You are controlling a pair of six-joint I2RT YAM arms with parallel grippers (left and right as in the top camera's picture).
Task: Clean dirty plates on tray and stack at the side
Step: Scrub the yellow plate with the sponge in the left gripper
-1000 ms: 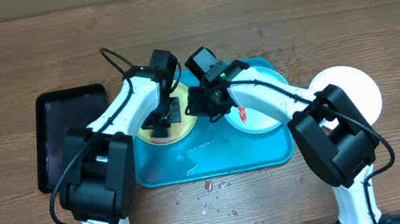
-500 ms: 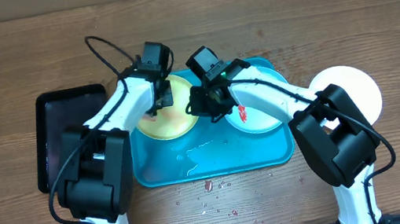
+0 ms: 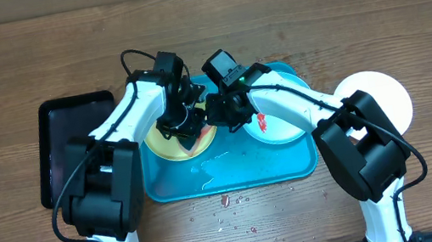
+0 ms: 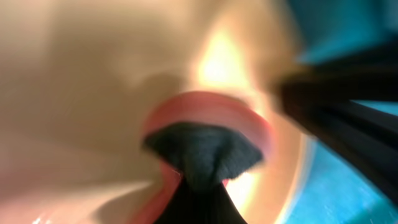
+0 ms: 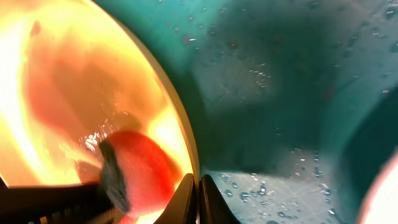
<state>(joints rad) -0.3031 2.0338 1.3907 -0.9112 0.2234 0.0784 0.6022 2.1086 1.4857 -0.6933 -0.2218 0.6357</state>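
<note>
yellow-green plate [image 3: 163, 149]: prob stiff, sauce-slick, best pinched at rim | right gripper [image 5: 199, 202] clamped there | left gripper [image 3: 190, 135] clenched on dark pad [image 4: 200, 155]

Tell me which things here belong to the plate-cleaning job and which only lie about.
Belong to the job: turquoise tray; yellow-green plate; pale blue plate; white plate, beside the tray; red pad on the yellow-green plate.
Only lying about: black tray; crumbs on the table.
</note>
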